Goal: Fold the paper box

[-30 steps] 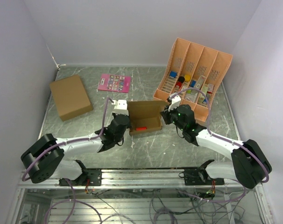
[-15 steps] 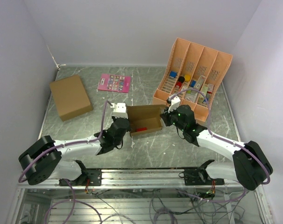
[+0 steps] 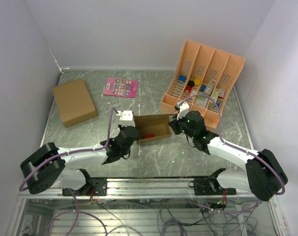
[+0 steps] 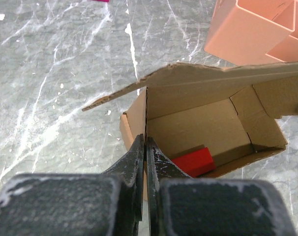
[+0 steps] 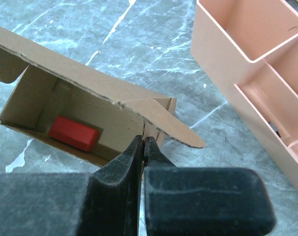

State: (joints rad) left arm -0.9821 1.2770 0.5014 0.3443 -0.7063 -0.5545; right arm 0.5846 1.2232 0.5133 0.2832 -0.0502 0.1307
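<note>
The paper box (image 3: 152, 127) is a small brown carton, open, held between my two arms near the table's middle. A red block (image 3: 148, 135) lies inside it; it also shows in the left wrist view (image 4: 193, 161) and the right wrist view (image 5: 73, 132). My left gripper (image 3: 131, 133) is shut on the box's left end wall (image 4: 135, 118). My right gripper (image 3: 173, 124) is shut on the right end wall (image 5: 151, 129). The lid (image 4: 203, 77) stands partly raised, with a rounded tab flap (image 5: 171, 129) sticking out on the right.
A larger brown cardboard box (image 3: 74, 102) lies at the back left. A pink card (image 3: 120, 87) lies behind the carton. An orange compartment organizer (image 3: 204, 83) with small items stands at the back right, close to my right gripper.
The carton's lid has dropped lower over the box. Both grippers have kept their hold on the end walls and shifted slightly.
</note>
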